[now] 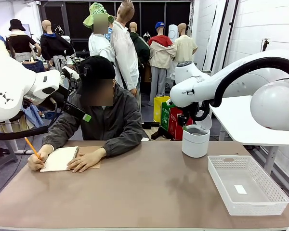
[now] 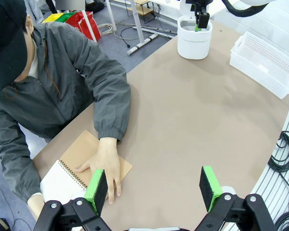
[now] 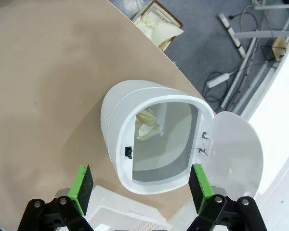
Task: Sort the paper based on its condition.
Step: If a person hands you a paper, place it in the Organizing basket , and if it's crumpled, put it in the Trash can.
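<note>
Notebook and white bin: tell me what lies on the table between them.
Only bare tabletop, once past the person's hand resting on the notebook; nothing else lies before the white bin. The left wrist view shows it.

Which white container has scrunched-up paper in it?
The round bin with its lid open; crumpled paper lies inside. The flat lattice tray holds just a small sticker.

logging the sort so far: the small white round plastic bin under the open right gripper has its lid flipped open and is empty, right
Not quite: the small white round plastic bin is not empty. The right wrist view shows crumpled white paper lying inside it. The rest holds: its lid is flipped open and the open right gripper hangs above it.
</note>
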`<state>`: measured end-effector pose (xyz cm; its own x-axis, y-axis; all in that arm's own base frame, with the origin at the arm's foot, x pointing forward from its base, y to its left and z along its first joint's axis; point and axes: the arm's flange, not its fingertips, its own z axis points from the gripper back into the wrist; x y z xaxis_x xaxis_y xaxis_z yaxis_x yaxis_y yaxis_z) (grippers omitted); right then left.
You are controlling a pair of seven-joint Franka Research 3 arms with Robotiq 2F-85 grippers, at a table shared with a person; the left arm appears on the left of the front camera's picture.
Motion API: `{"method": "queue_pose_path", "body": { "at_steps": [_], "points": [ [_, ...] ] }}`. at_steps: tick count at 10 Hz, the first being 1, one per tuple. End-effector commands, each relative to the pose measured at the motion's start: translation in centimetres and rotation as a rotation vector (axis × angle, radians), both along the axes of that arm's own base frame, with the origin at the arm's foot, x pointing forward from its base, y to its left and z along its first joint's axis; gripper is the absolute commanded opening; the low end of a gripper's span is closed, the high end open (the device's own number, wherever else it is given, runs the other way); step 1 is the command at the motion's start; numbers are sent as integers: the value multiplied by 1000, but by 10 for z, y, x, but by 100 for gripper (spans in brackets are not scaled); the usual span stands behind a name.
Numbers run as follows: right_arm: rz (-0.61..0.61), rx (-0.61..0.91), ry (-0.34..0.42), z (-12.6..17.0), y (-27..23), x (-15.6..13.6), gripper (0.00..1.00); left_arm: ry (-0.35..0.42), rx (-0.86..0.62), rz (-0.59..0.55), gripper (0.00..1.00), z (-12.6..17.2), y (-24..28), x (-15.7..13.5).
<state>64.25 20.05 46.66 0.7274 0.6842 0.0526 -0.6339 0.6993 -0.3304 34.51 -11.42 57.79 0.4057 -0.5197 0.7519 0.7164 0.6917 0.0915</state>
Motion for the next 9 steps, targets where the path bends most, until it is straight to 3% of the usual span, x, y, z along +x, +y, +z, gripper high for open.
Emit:
{"method": "queue_pose_path", "body": {
  "at_steps": [1, 8, 9],
  "points": [
    [-3, 1, -1, 0, -2, 1, 100, 9, -2, -3, 100, 1, 1, 0],
    [0, 0, 0, 0, 0, 0, 100, 9, -2, -3, 100, 1, 1, 0],
    [12, 44, -36, 11, 3, -13, 100, 9, -2, -3, 100, 1, 1, 0]
  ]
}}
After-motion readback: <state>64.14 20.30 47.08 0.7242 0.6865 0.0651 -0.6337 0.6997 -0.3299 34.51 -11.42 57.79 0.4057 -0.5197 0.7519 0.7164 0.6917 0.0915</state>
